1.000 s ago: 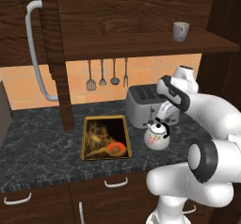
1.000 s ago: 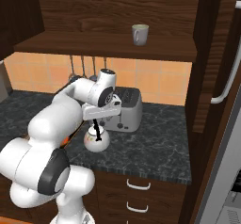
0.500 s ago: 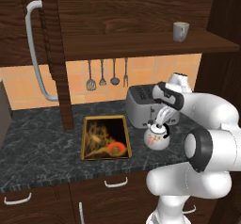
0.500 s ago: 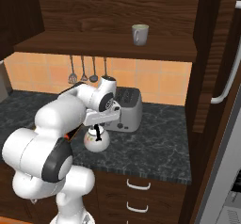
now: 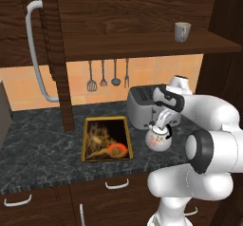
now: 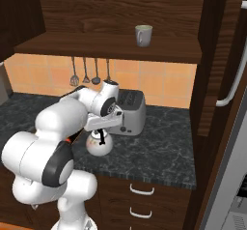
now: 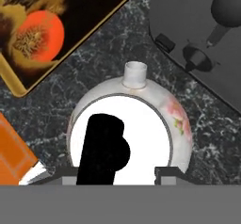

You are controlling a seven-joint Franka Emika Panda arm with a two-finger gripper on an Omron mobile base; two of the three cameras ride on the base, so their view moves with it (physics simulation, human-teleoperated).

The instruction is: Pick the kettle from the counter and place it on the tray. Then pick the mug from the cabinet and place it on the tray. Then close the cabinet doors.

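The white kettle (image 5: 158,140) (image 6: 99,145) stands on the dark counter (image 5: 42,154), right of the tray (image 5: 85,139) and in front of a toaster. My gripper (image 5: 163,121) (image 6: 102,128) (image 7: 117,172) is right over it, pointing down. In the hand view the black handle (image 7: 101,148) lies between my fingertips (image 7: 165,172), with room left on one side, so the jaws are open around it. The gold-rimmed tray (image 7: 14,84) holds nothing. The off-white mug (image 5: 182,31) (image 6: 143,35) sits on the cabinet shelf (image 5: 142,44). Both cabinet doors (image 5: 9,40) (image 6: 226,40) are open.
A grey toaster (image 5: 142,107) (image 6: 130,114) (image 7: 202,39) stands close behind the kettle. Kitchen utensils (image 5: 102,75) hang on the orange tiled wall. The left door's bar handle (image 5: 35,49) juts out over the counter's left part. Drawers run below the counter edge.
The hand has come down closer over the kettle's handle, and the jaws have narrowed around it. The kettle, mug and tray have not moved.
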